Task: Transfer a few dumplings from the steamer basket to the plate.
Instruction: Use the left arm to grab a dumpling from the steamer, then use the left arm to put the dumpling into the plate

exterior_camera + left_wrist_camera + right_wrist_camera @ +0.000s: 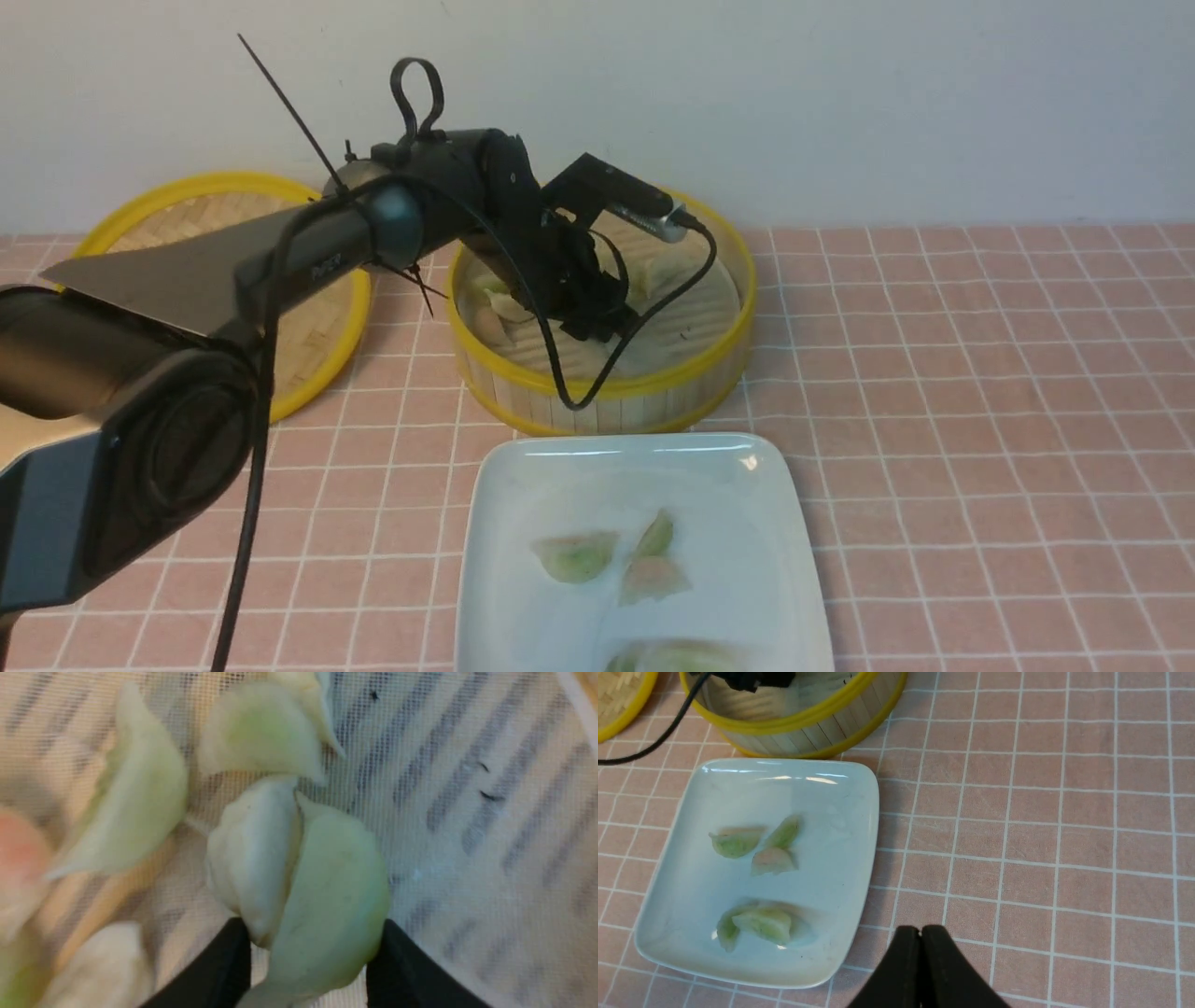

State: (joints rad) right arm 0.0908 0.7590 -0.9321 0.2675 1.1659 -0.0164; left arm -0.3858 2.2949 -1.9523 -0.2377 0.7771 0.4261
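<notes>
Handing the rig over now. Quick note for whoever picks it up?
Left gripper: down in the steamer basket, jaws apparently closed on a green dumpling. A whitish dumpling is pressed against it and may come along.
Right gripper: shut, empty, over the tablecloth beside the plate.
Done: at least four dumplings lie on the plate.
Left: lift the green one and drop it on the plate. Several more are in the basket if needed.

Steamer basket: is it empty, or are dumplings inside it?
Not empty: dumplings lie inside the basket; the left claw pinches two of them.
</notes>
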